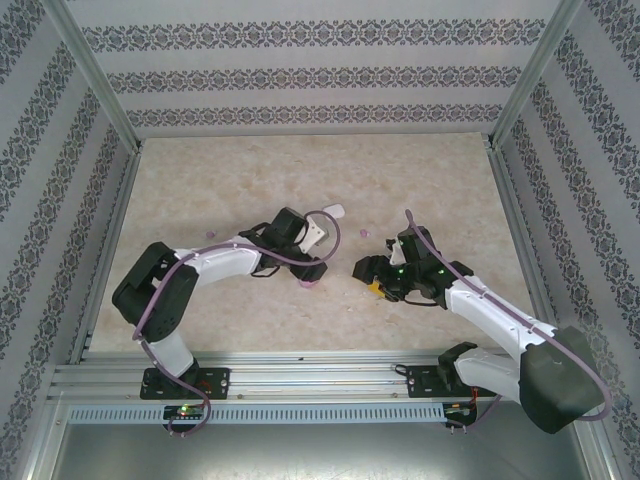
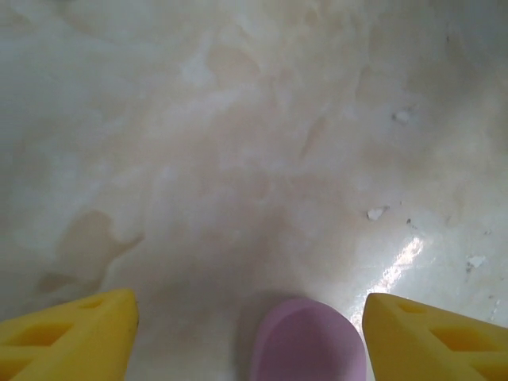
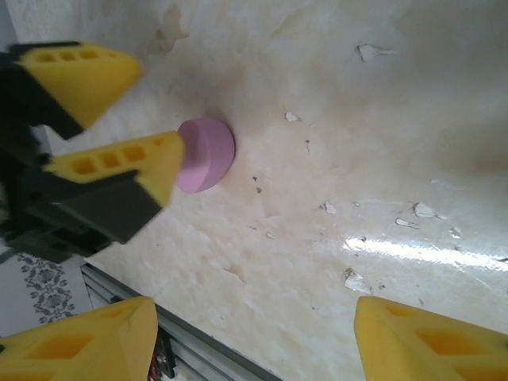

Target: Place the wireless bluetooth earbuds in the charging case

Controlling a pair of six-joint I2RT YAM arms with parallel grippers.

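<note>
While the left hand stands open astride the case, with a gap on each side, the step in hand looks like taking hold of the case to steady it. To do that well, I would centre the case between the fingers. I would then close slowly on its rounded sides, low down so it cannot squirt out, and keep it flat on the worktop rather than lift it. The right hand is open too and empty. It hangs near the case on the side of the right edge, and it should keep clear of the left fingers until the grip is sure.

The case sits near the middle of the worktop, somewhat toward the near edge, between the two hands. It is a small lilac-pink pebble shape, smooth and matt, with soft rounded edges. It looks shut, though I can make out no seam. The earbuds show as two small pink blobs on the worktop, one left of the left hand and one between the hands.
</note>
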